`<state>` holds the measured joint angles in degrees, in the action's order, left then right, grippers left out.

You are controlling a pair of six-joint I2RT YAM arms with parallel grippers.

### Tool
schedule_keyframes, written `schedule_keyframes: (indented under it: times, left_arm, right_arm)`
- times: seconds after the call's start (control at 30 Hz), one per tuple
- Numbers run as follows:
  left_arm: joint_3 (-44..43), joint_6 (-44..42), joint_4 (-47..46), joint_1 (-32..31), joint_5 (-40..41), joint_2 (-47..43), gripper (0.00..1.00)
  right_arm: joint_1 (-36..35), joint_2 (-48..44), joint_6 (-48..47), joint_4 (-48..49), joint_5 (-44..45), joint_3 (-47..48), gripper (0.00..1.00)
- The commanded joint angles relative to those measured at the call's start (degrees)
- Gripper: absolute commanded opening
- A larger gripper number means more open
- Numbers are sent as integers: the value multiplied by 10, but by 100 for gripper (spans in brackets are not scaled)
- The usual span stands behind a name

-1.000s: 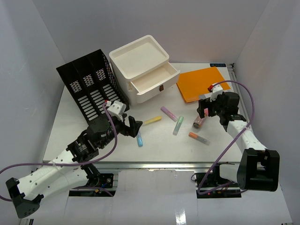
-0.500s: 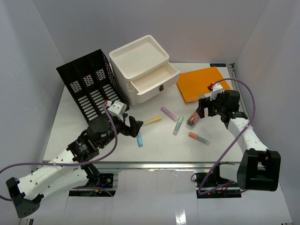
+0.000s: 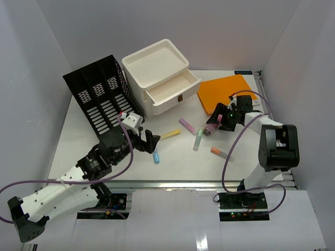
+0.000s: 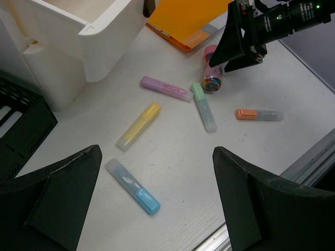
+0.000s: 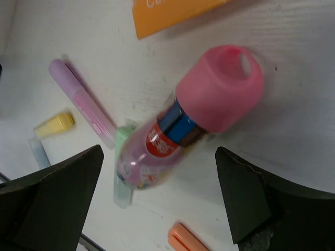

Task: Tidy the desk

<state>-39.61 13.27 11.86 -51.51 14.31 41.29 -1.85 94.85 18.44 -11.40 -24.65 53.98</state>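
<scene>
Right gripper gapes wide at centre frame, jaws either side of a pink-capped bottle, untouching; the bottle seemingly lies on the white counter. Left gripper hangs wide open, empty, above scattered highlighters.

On the desk, the right wrist view shows a pink-capped bottle covering much of a green highlighter; the bottle's label is too blurred to read. An orange highlighter runs off the bottom edge and an orange folder off the top. The left wrist view crops the black file rack and white drawer box.
</scene>
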Motion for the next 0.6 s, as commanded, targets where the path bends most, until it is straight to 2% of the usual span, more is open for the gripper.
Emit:
schedule_keyframes:
  times: [0.0,0.1,0.23,0.33,0.57]
  left_arm:
    - [11,-12,-10,1,1,4,98]
    - [12,-14,-11,0,4,7,98]
    - [12,-18,-11,0,3,10,98]
    - [11,-18,-10,1,2,13,98]
    - [11,-17,-10,0,7,1,98]
  right_arm:
    - [-15,48,109,40,27,61,93]
    - [-22,76,109,19,87,75,88]
    - [-22,70,107,13,152,41,80]
    - [-22,48,97,20,177,24,75]
    - [-20,38,84,32,194,4,54]
